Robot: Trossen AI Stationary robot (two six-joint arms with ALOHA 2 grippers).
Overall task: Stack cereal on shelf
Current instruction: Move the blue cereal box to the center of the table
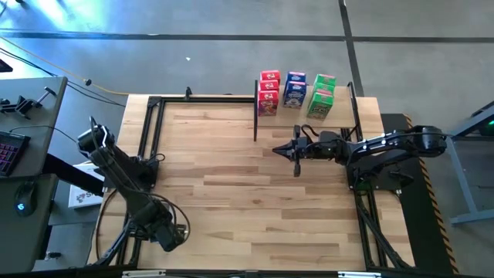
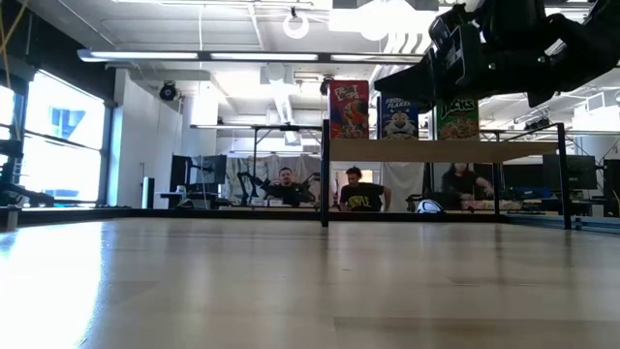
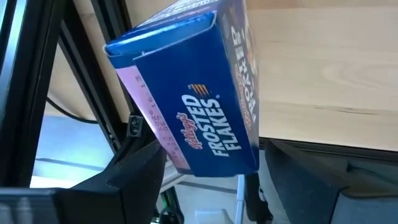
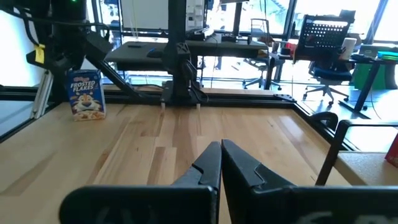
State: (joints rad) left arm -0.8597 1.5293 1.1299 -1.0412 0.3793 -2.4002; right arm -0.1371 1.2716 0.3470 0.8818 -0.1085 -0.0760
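Left gripper (image 3: 214, 167) sits at the table's (image 1: 231, 201) near-left corner with its fingers (image 3: 134, 177) spread either side of a blue Frosted Flakes box (image 3: 186, 93); there's a small gap on one side, so it isn't pinching. The right wrist view shows the same box (image 4: 87, 93) standing upright on the wood by the table's edge, right under that gripper. It can't be made out in the high view, where the arm covers it. Moving right, the shelf (image 2: 387, 150) stands on black posts at the table's far edge. It carries a red cereal row (image 1: 268, 93), a blue row (image 1: 295, 89) and a green row (image 1: 322, 94), all upright with fronts facing the low camera. Right gripper (image 1: 297, 150) hangs above the table just in front of the shelf, pointing toward the left arm, fingers (image 4: 208, 165) pressed together and holding nothing. People are seated in the room behind.
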